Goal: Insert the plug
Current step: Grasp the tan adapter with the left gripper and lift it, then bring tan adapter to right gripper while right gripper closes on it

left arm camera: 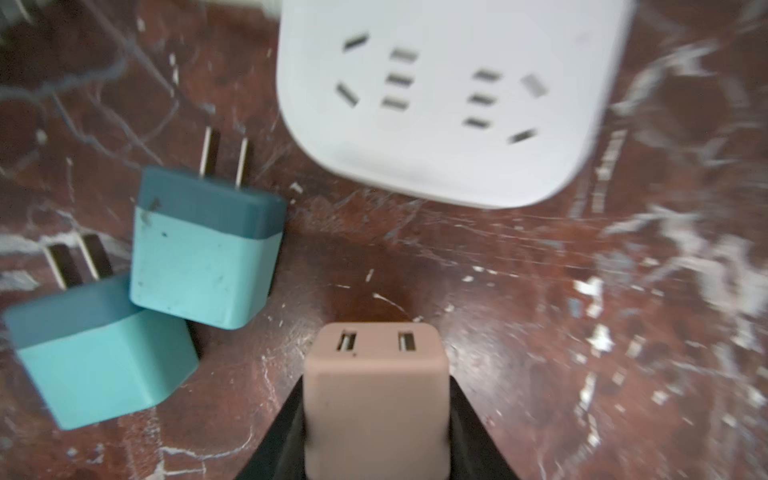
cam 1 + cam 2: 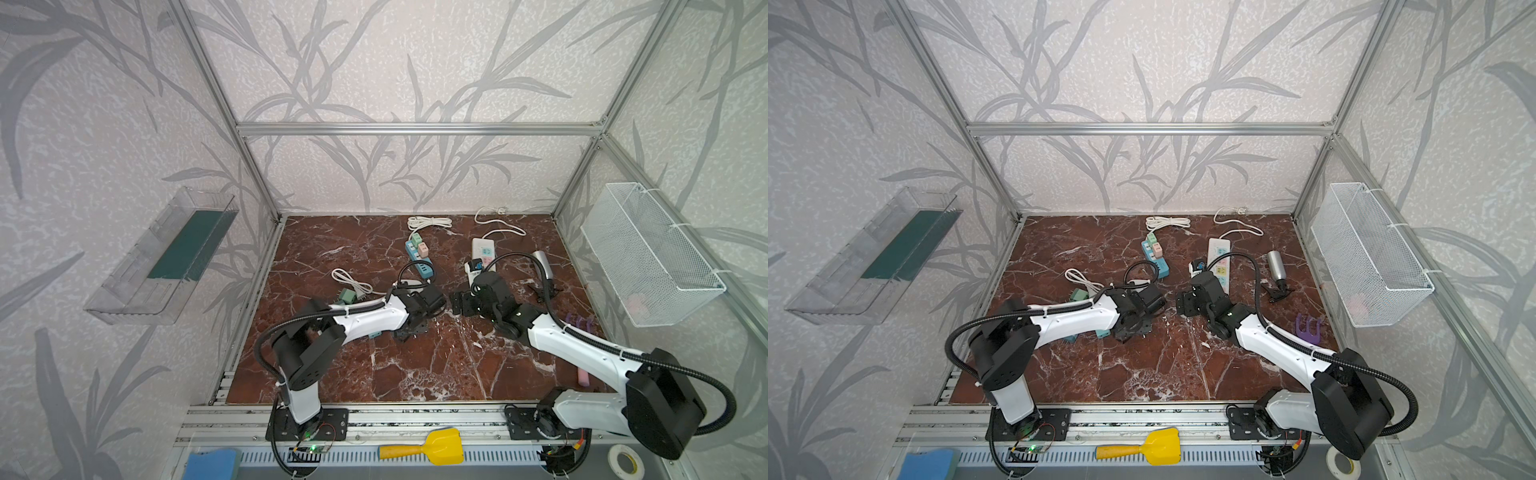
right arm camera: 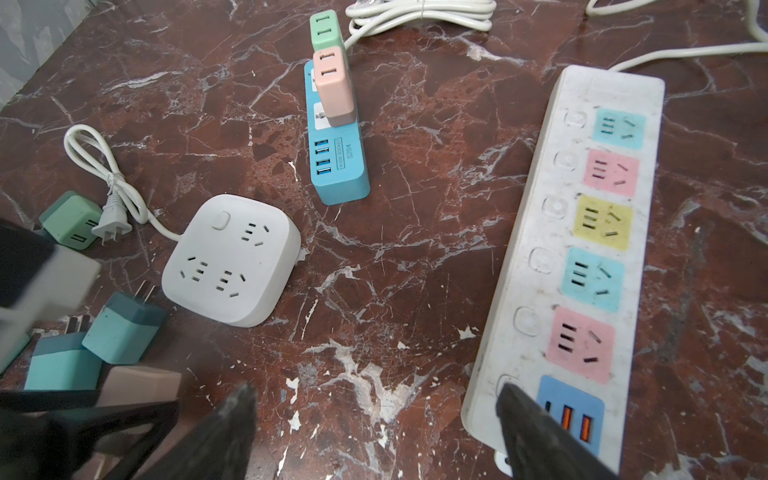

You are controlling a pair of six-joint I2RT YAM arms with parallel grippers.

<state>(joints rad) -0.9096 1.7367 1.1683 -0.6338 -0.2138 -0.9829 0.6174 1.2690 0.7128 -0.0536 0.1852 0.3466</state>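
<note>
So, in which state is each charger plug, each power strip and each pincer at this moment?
Left pincer: shut on the pink charger plug.
Right pincer: open, empty.
Teal charger plugs: unplugged, lying down.
Loose green charger plug: unplugged.
White square power strip: visible sockets empty.
Blue power strip: green plug and second pink plug inserted.
Long power strip: visible sockets empty.

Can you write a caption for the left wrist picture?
The left hand grips a pink plug near two teal plugs, facing the white socket block on the marble table.
</note>
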